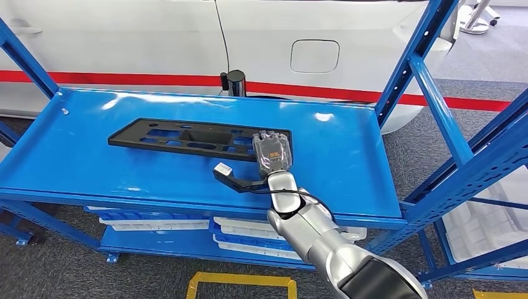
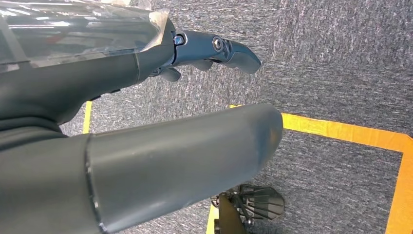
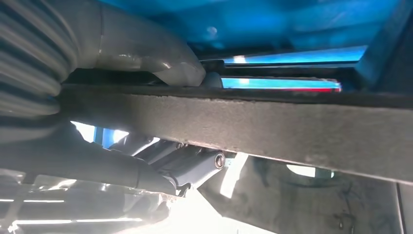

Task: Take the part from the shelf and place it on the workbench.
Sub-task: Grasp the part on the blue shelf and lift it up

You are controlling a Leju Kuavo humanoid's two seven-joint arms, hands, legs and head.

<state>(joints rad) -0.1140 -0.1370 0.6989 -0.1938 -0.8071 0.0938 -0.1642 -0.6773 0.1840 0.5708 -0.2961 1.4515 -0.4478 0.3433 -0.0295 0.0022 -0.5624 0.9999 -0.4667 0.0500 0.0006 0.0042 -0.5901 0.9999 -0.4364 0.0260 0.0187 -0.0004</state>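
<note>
The right hand [image 1: 272,153] grips the black part [image 1: 187,137] at its 3 o'clock end, fingers over and thumb under the edge; the part lies flat on the blue shelf [image 1: 348,168]. Grasping step; next, a level lift clear. The left hand [image 2: 146,146] hangs empty, fingers together.

Head view: bright, even, sharp; white glare patches on my shelf [image 1: 348,156] toward its far edge.
Left wrist: my thumb [image 2: 185,156] looms soft, floor crisp.
Right wrist: dim, blurred, blown-out glare under my fingers [image 3: 195,165].
</note>
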